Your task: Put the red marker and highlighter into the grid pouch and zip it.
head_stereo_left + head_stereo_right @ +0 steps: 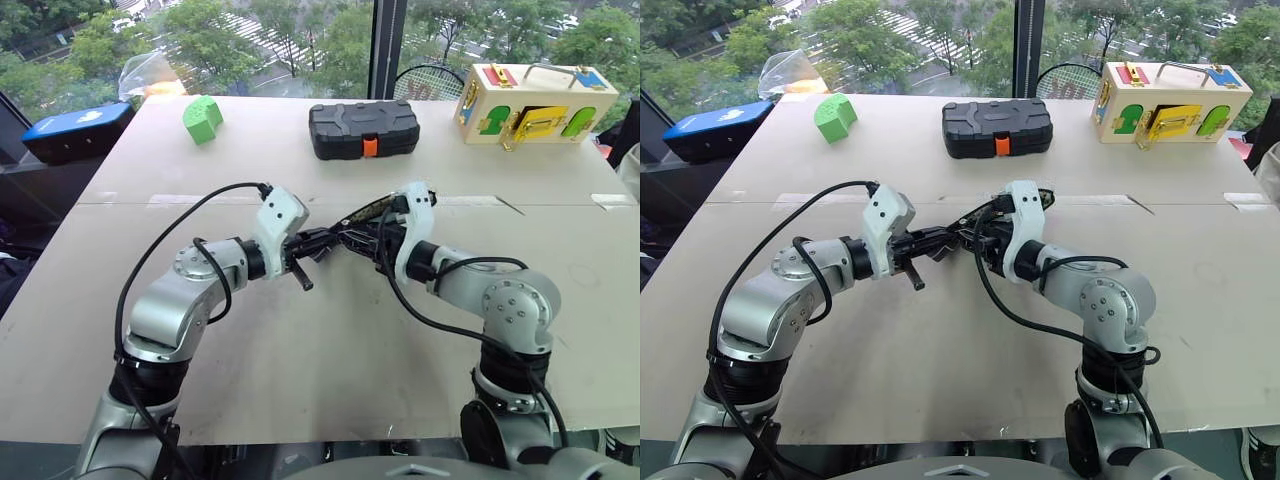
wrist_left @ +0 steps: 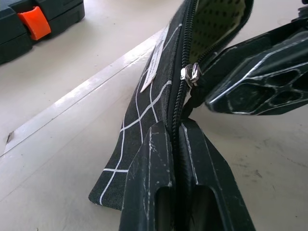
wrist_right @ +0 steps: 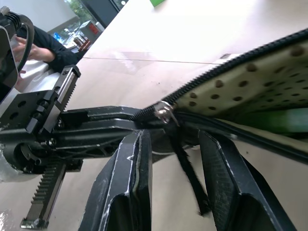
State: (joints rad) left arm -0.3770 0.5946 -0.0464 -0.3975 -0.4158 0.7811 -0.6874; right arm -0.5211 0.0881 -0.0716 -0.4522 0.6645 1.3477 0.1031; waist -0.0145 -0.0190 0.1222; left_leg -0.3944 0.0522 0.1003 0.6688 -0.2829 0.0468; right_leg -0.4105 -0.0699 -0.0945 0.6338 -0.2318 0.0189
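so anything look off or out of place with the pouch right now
Nothing damaged or spilled. The grid pouch is held off the table, its end clamped in the shut left gripper. Its zipper pull sits near that end, so the mouth gapes. The right gripper straddles the dangling pull cord, not closed on it.

- We see soft, even daylight from the window [image 1: 300,40] behind the table [image 1: 330,340].
- Shadows under the arms look faint and diffuse.
- Our wrist views blur at close range; the near fingers [image 2: 154,192] smear slightly.
- Pale tabletop glare leaves the far background visible.
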